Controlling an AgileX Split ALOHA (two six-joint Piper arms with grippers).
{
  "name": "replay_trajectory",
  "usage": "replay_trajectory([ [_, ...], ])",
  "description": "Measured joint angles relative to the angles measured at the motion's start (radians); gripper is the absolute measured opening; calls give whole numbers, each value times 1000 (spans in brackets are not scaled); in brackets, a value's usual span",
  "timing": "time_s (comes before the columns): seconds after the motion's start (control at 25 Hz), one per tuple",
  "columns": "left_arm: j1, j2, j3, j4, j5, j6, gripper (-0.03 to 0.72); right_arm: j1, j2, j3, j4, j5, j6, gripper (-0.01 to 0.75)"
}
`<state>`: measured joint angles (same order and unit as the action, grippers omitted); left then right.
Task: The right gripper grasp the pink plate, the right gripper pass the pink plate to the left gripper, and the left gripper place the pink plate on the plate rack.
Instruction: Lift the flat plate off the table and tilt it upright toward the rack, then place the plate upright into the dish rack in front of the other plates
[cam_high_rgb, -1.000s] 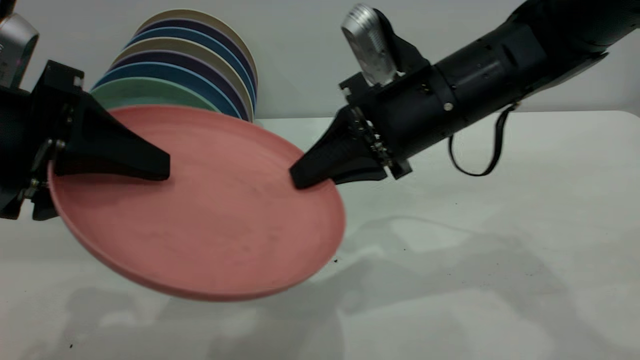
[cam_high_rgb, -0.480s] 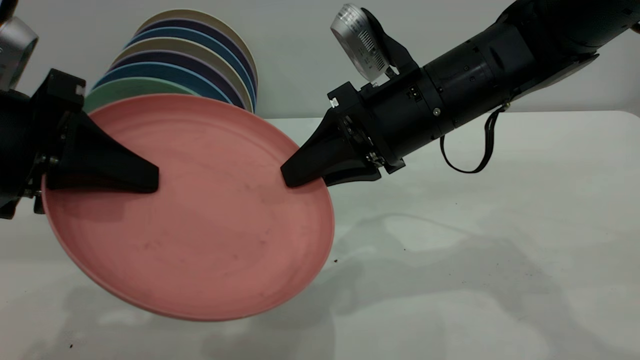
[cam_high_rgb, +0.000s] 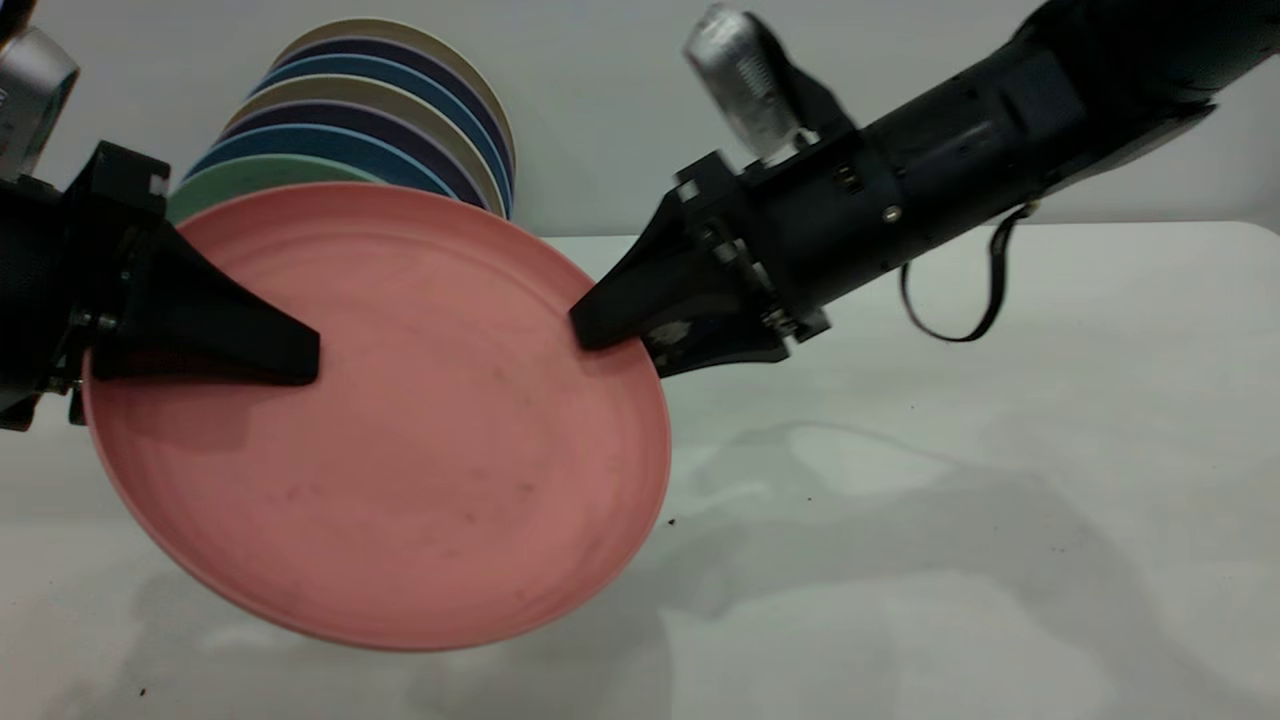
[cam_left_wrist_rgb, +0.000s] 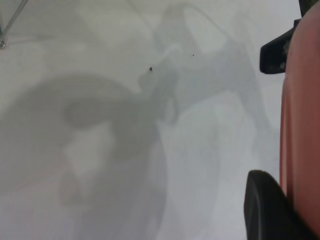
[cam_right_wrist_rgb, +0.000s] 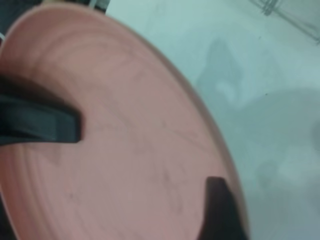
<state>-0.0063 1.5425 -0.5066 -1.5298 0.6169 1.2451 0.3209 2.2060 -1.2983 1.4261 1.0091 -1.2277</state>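
The pink plate (cam_high_rgb: 400, 430) hangs tilted above the table, its face toward the exterior camera. My left gripper (cam_high_rgb: 305, 360) is shut on its left rim, one finger (cam_high_rgb: 220, 335) lying across the face. My right gripper (cam_high_rgb: 600, 340) is at the plate's right rim with its jaws parted, the upper finger raised off the face. The right wrist view shows the plate (cam_right_wrist_rgb: 125, 150), my own finger (cam_right_wrist_rgb: 220, 210) and the left finger (cam_right_wrist_rgb: 50, 125). The left wrist view shows the plate edge-on (cam_left_wrist_rgb: 302, 125). Only wire bits of the plate rack show (cam_right_wrist_rgb: 280, 10) (cam_left_wrist_rgb: 10, 22).
Several upright plates (cam_high_rgb: 400, 120) stand in a row behind the pink plate, a teal-green plate (cam_high_rgb: 250, 175) nearest. The white table (cam_high_rgb: 950, 500) stretches to the right and front. A black cable loop (cam_high_rgb: 950, 320) hangs under the right arm.
The plate tilted up more toward the camera, then held still in the left gripper. The right gripper shifted up and right and its upper finger lifted off the plate.
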Motion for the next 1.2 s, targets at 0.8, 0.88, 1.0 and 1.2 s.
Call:
replay_trajectory([
  [0.8, 0, -2, -52, 56, 17, 269, 125, -289, -4, 0, -478, 5, 296, 503],
  [0.88, 0, -14, -95, 114, 27, 374, 125, -291, -4, 0, -533, 4, 330, 491],
  [1.0, 0, -43, -176, 209, 44, 528, 125, -290, -4, 0, -583, 4, 355, 473],
  [1.2, 0, -59, -301, 472, 69, 729, 125, -290, -4, 0, -596, 4, 365, 465],
])
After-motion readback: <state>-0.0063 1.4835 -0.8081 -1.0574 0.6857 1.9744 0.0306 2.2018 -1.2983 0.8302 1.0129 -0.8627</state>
